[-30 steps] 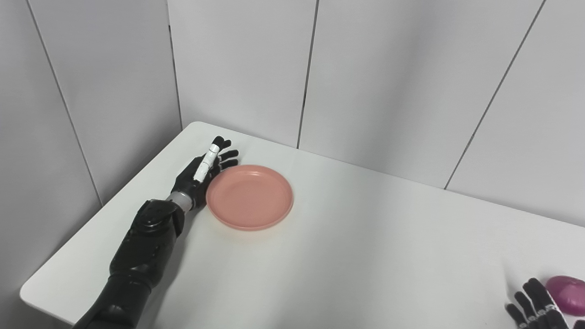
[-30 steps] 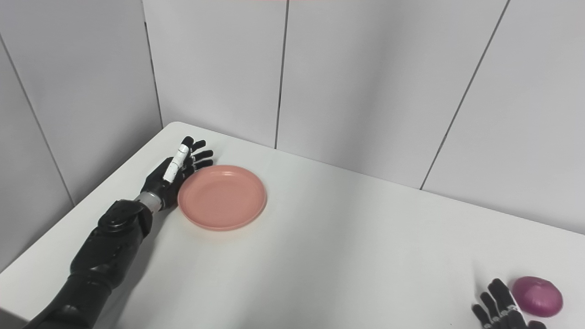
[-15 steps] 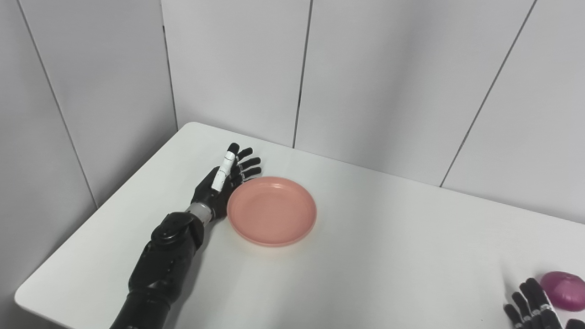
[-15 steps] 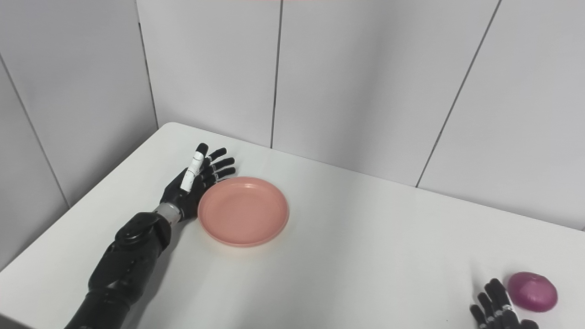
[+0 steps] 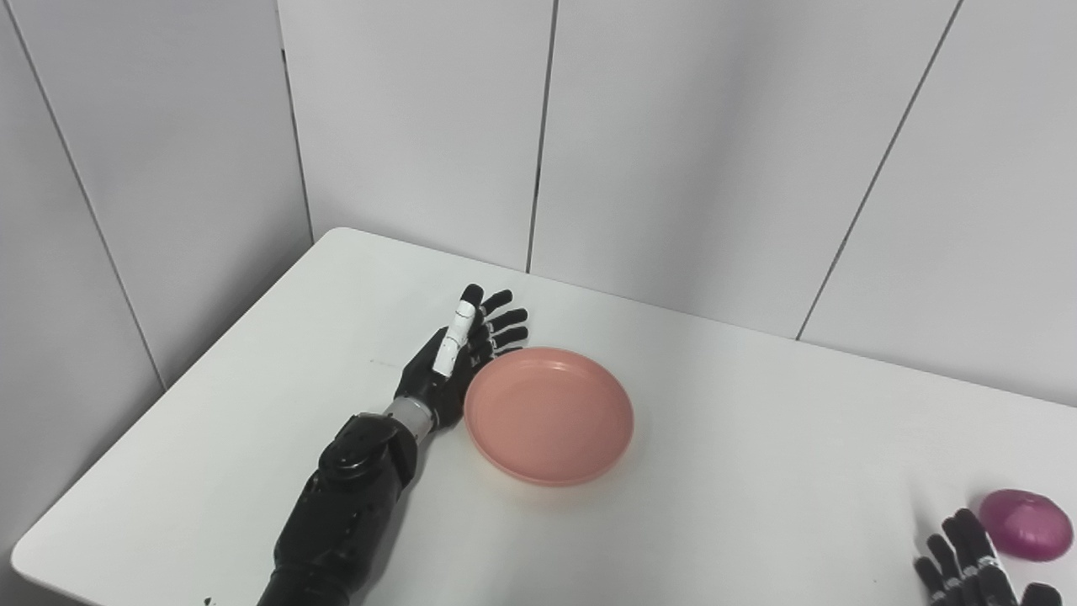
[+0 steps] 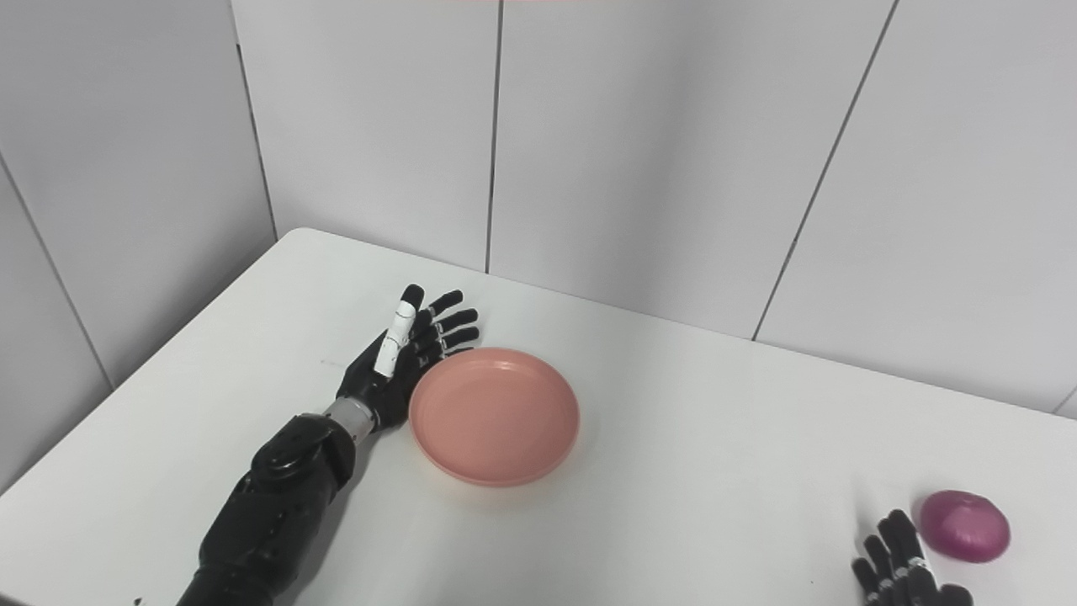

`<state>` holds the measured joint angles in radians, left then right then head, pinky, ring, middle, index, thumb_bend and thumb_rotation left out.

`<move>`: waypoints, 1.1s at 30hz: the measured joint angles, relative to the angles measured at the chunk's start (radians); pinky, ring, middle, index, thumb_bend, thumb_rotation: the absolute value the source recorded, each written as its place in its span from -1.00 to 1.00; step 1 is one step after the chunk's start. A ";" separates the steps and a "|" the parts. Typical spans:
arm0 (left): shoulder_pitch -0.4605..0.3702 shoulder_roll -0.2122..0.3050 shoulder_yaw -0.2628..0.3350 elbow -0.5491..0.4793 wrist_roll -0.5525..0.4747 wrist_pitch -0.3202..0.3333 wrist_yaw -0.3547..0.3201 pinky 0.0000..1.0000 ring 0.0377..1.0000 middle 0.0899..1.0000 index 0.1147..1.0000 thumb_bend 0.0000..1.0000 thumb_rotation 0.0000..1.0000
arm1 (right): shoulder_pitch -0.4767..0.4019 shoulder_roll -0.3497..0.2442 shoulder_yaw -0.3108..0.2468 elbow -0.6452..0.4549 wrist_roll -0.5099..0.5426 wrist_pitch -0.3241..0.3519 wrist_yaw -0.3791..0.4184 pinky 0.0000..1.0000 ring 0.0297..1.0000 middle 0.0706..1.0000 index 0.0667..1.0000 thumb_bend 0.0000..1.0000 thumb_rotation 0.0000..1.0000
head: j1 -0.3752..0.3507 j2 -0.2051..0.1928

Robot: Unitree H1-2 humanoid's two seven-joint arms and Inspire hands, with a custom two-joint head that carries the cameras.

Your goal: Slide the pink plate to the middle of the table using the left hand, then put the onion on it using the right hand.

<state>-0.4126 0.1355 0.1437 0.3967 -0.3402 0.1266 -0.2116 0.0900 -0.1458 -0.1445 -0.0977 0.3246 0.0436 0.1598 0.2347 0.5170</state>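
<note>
The left hand (image 5: 454, 362) stands on edge on the white table (image 5: 757, 438), fingers straight and slightly fanned, holding nothing; its palm side rests flat against the left rim of the pink plate (image 5: 549, 416). The plate lies left of the table's centre, nearer the far edge than the near one, and sits empty and level. The relation that matters for the push is simple: the plate lies directly to the right of the left hand, on its palm side, so a sideways sweep toward the right edge would carry it on toward the middle. The contact looks to fall on the rim's left and far-left arc, so the plate may drift a little toward the near edge as it is pushed; that is a judgement, not something shown. The onion (image 6: 964, 526), purple and rounded with no marked long axis, rests toward the right side of the table, nearer the far edge than the near one, well apart from the plate. The right hand (image 6: 904, 568) shows only its fingers at the bottom of the view, extended and apart, just to the left of the onion and not touching it; it grips nothing. This hand is far nearer the onion than the left one, which suits the placing step, and that step appears not yet begun while the plate is short of centre.
</note>
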 measured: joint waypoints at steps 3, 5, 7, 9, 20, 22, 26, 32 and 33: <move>0.010 -0.022 -0.024 -0.009 0.017 -0.013 0.000 0.63 0.69 0.66 0.70 0.68 0.75 | 0.003 0.007 0.003 -0.006 0.000 0.002 -0.003 1.00 1.00 0.99 0.94 0.68 1.00 | -0.012 0.005; 0.014 -0.041 -0.040 -0.012 0.019 -0.021 -0.001 0.63 0.68 0.65 0.70 0.71 0.74 | 0.006 0.013 0.007 -0.013 0.001 0.006 -0.006 1.00 1.00 1.00 0.95 0.66 1.00 | -0.018 0.008; 0.016 -0.057 -0.060 -0.012 0.022 -0.028 -0.003 0.65 0.68 0.66 0.70 0.74 0.73 | 0.009 0.022 0.013 -0.020 0.002 0.011 -0.007 1.00 1.00 1.00 0.97 0.64 1.00 | -0.018 0.008; 0.017 -0.071 -0.075 -0.013 0.033 -0.029 -0.004 0.65 0.69 0.68 0.71 0.74 0.72 | 0.010 0.030 0.017 -0.027 0.002 0.018 -0.010 1.00 1.00 1.00 0.99 0.63 1.00 | -0.041 0.015; 0.052 -0.069 -0.136 -0.070 0.048 0.001 -0.047 0.74 0.73 0.72 0.74 0.65 0.75 | 0.018 0.056 0.037 -0.043 -0.012 0.020 -0.033 1.00 1.00 0.98 0.94 0.67 0.99 | -0.147 0.049; 0.056 -0.069 -0.141 -0.082 0.048 0.017 -0.050 0.76 0.74 0.73 0.75 0.63 0.76 | 0.017 0.063 0.042 -0.043 -0.023 0.020 -0.040 1.00 0.99 0.96 0.92 0.77 0.95 | -0.185 0.061; 0.070 -0.067 -0.155 -0.105 0.048 0.040 -0.066 0.78 0.75 0.76 0.79 0.63 0.78 | 0.015 0.070 0.051 -0.043 -0.036 0.020 -0.043 1.00 0.98 0.95 0.89 0.92 0.90 | -0.222 0.069; 0.073 -0.050 -0.169 -0.113 0.048 0.054 -0.089 0.82 0.78 0.79 0.83 0.67 0.80 | 0.004 0.098 0.058 -0.038 -0.065 0.020 -0.064 0.97 0.93 0.90 0.83 0.99 0.82 | -0.282 0.083; 0.075 -0.046 -0.172 -0.118 0.048 0.055 -0.092 0.83 0.79 0.80 0.84 0.65 0.81 | 0.002 0.105 0.059 -0.037 -0.070 0.020 -0.066 0.96 0.93 0.90 0.83 0.95 0.83 | -0.299 0.084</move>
<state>-0.3372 0.0893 -0.0279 0.2790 -0.2922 0.1816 -0.3036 0.0920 -0.0409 -0.0850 -0.1350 0.2551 0.0632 0.0938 -0.0643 0.6013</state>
